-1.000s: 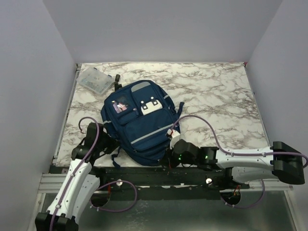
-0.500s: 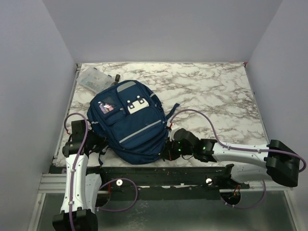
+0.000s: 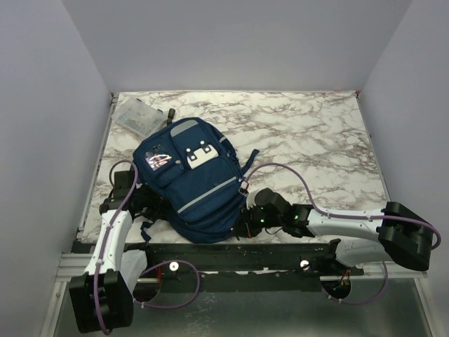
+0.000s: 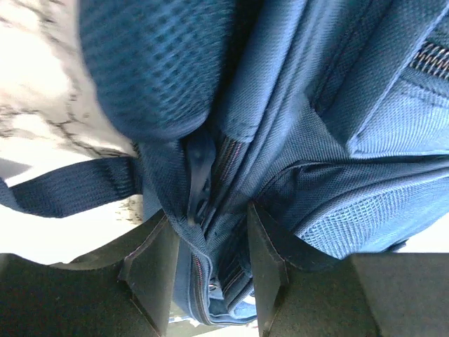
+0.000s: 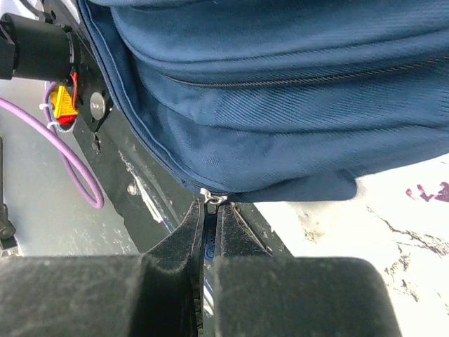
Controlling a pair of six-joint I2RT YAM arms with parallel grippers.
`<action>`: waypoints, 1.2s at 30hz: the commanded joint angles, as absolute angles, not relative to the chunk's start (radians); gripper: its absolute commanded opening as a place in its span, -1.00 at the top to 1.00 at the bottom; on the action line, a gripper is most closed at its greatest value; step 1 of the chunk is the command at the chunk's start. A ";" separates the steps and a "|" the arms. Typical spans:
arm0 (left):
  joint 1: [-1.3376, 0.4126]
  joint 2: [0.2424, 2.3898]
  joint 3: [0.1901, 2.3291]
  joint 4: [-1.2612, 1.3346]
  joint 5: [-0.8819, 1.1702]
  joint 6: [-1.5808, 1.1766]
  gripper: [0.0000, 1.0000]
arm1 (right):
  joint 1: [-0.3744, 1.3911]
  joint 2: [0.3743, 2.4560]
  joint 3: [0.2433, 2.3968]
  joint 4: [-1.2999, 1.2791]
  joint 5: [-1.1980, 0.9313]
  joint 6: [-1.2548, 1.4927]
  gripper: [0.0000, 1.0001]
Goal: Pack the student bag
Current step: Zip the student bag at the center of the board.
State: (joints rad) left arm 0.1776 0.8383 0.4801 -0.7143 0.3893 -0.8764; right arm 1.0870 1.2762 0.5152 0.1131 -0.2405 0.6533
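A clear plastic box (image 3: 138,116) lies just beyond the far left corner of the student bag (image 3: 193,179), close to the bag's top.

The left gripper (image 4: 208,277) sits at the bag's near left side, next to a blue strap (image 4: 70,186); its jaws stand partly apart, with the bag's zip seam (image 4: 198,175) and a fold of navy fabric between them; the fabric looks loose rather than clamped, though the wrist view is too close to be sure the pads are clear of it.

The bag lies front pocket up on the marble table (image 3: 316,133), on the table's near left part; its top points to the far left, its base reaches the near edge, and the white patch (image 3: 200,156) faces up.

The right gripper (image 5: 209,210) is at the bag's near right corner; its jaws are all but closed, pinching the small metal zip pull (image 5: 212,199) that hangs from the bag's lower edge.
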 commanded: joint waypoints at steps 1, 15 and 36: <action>-0.021 0.934 0.531 -0.561 0.378 -0.963 0.11 | 1.095 1.252 0.475 0.107 -0.327 0.659 0.99; -0.370 1.461 1.069 -0.560 0.128 -0.793 0.27 | 1.096 1.240 0.409 0.194 -0.308 0.737 0.99; -0.453 0.878 0.435 -0.357 0.514 -1.329 -0.35 | 1.096 1.375 0.479 0.328 -0.284 0.746 0.99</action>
